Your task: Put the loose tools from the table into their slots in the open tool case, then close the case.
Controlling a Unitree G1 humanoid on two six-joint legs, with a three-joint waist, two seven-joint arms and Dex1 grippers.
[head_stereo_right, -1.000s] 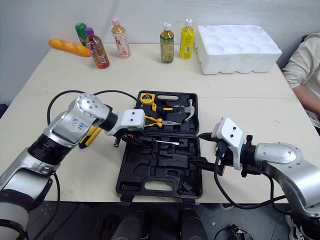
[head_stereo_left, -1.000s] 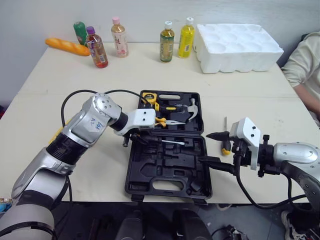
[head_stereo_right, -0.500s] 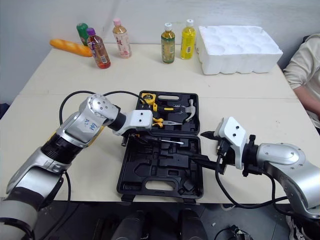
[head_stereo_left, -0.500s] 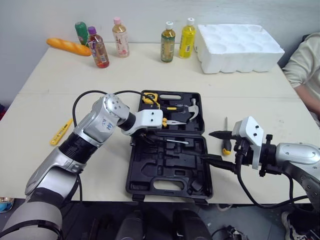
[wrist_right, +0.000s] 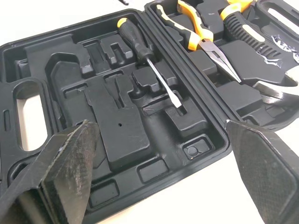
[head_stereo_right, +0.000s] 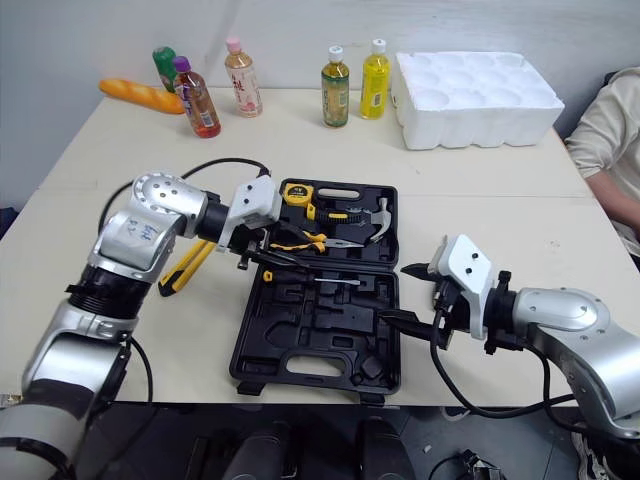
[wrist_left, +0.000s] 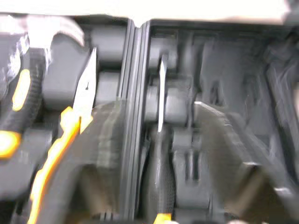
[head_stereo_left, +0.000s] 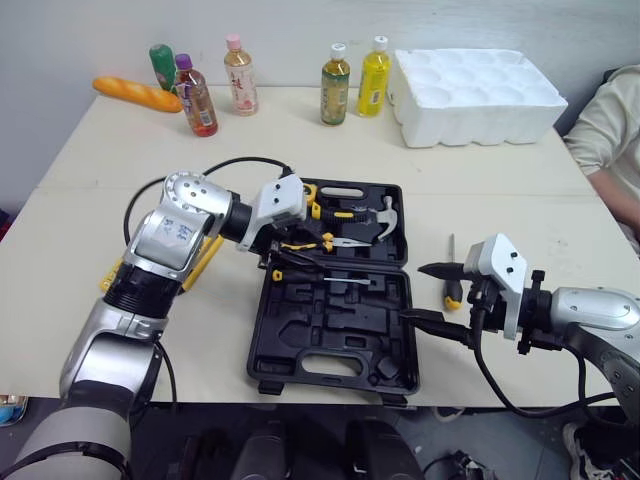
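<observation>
Yellow utility knife (head_stereo_right: 186, 268) on table, left of tool case (head_stereo_left: 262, 350). Left gripper (head_stereo_left: 283, 258) released, fingers spread above black screwdriver (wrist_right: 140, 49), which lies in case's near half by hinge. Right gripper (head_stereo_left: 432, 296) spread wide at case's right edge; second screwdriver (head_stereo_left: 452, 285) on table just beyond.

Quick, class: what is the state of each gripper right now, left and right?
Left gripper: open, over the black-handled screwdriver lying in the black plastic tool case.
Right gripper: open, empty.

You're looking at a lab-style test room: a plain table (head_stereo_left: 300, 150) against a bare wall (head_stereo_left: 300, 25), far-edge props of bottles (head_stereo_left: 333, 85), loaf (head_stereo_left: 136, 94) and foam tray (head_stereo_left: 475, 95), and a person (head_stereo_left: 612, 130) seated far right.
</observation>
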